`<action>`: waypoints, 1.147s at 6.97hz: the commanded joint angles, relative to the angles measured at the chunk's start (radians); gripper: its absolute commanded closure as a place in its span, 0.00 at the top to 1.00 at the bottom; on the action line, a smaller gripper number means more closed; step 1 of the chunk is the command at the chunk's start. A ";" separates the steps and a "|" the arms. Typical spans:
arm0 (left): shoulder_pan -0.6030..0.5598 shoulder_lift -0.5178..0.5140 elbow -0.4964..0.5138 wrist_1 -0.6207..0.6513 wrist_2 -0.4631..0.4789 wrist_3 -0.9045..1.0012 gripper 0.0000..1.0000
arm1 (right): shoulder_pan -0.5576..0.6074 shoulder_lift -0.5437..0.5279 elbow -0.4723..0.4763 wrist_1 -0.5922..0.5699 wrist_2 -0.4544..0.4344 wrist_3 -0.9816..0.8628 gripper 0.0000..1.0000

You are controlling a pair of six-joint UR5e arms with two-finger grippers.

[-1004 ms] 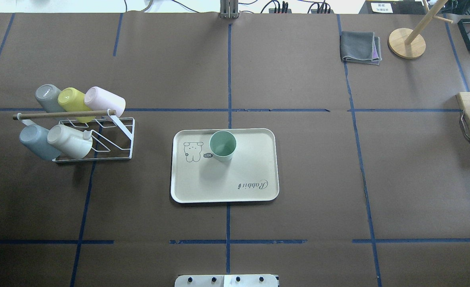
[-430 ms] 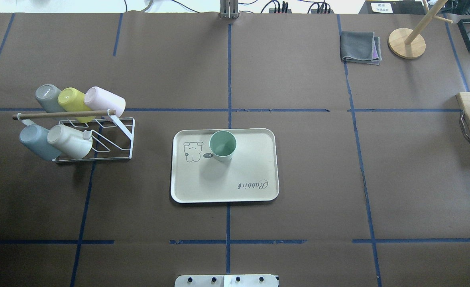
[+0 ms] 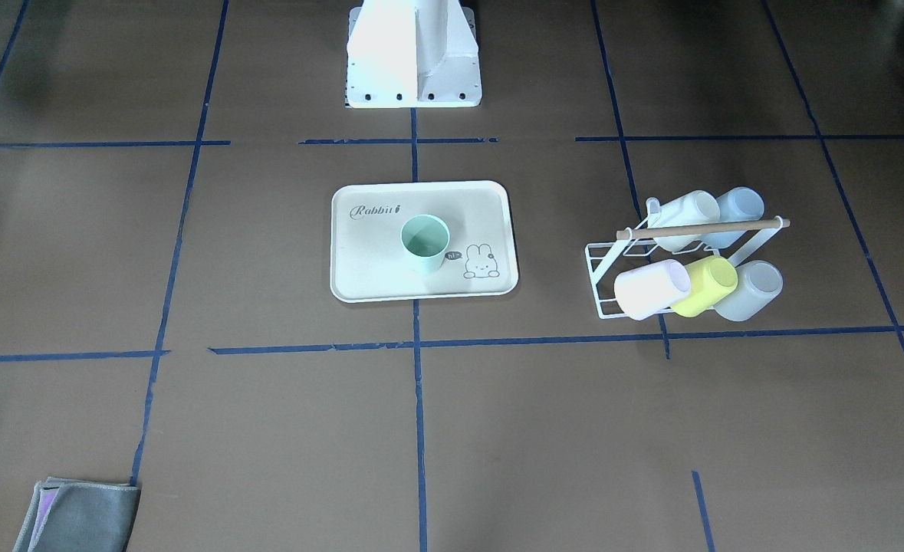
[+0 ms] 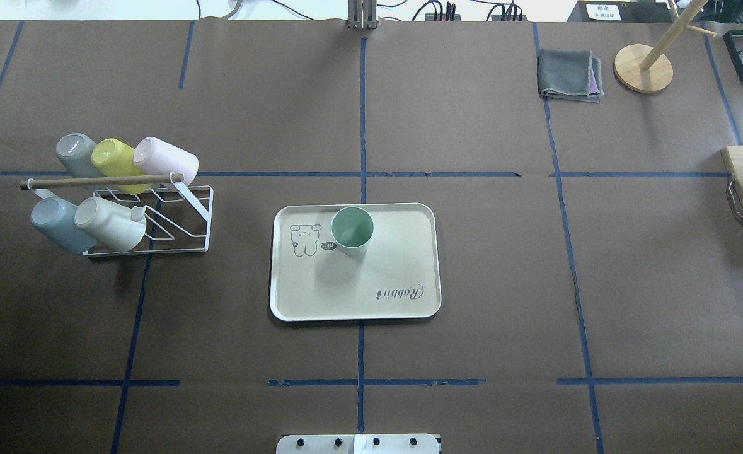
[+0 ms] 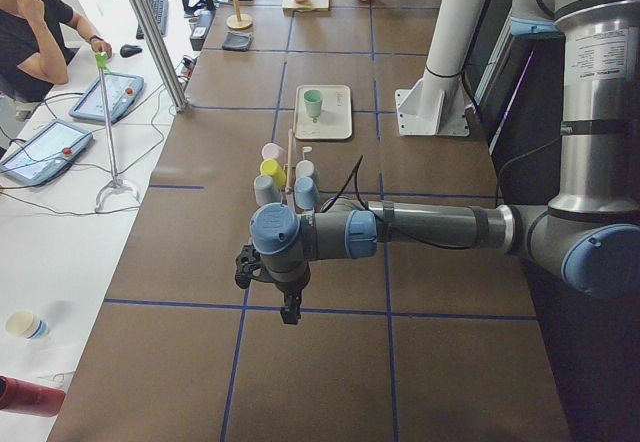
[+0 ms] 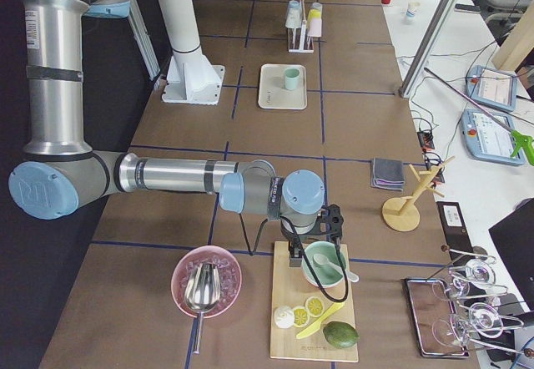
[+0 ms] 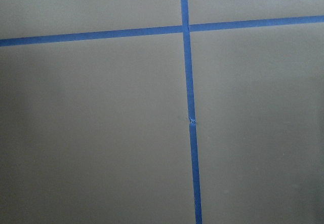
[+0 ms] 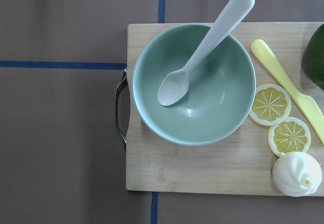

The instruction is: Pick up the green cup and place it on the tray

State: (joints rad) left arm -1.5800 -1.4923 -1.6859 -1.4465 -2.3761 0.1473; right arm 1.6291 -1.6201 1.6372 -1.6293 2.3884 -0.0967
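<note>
Two grippers, mine, hang far from centre frame: left gripper [image 5: 291, 312] over blue tape [image 7: 190, 133], right gripper [image 6: 294, 256] above a bowl [image 8: 192, 82]. My jaws are wide open. The green cup [image 4: 352, 230] stands upright on the tray [image 4: 346, 296], unmoved this past second; placement appears complete.

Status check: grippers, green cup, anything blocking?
Left gripper over bare table, right gripper over green bowl; both open. Green cup upright on tray, nothing gripping it. Cup rack well aside of tray.
</note>
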 commanded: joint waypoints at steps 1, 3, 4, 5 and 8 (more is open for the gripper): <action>0.000 0.000 0.000 0.000 0.000 0.000 1.00 | 0.000 0.000 0.000 0.000 -0.003 0.000 1.00; 0.000 0.000 0.000 0.000 0.000 0.000 1.00 | 0.000 0.002 0.000 0.000 -0.006 0.000 1.00; 0.000 0.000 0.000 0.000 0.000 0.000 1.00 | 0.003 0.002 0.000 0.000 -0.006 0.000 1.00; 0.000 0.000 0.000 0.000 0.000 0.000 1.00 | 0.003 0.002 0.000 0.000 -0.006 0.000 1.00; 0.000 -0.002 0.000 -0.014 0.000 0.000 1.00 | 0.006 0.003 0.000 0.000 -0.006 0.000 1.00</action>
State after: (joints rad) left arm -1.5800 -1.4939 -1.6859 -1.4505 -2.3761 0.1473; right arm 1.6332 -1.6179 1.6368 -1.6291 2.3823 -0.0966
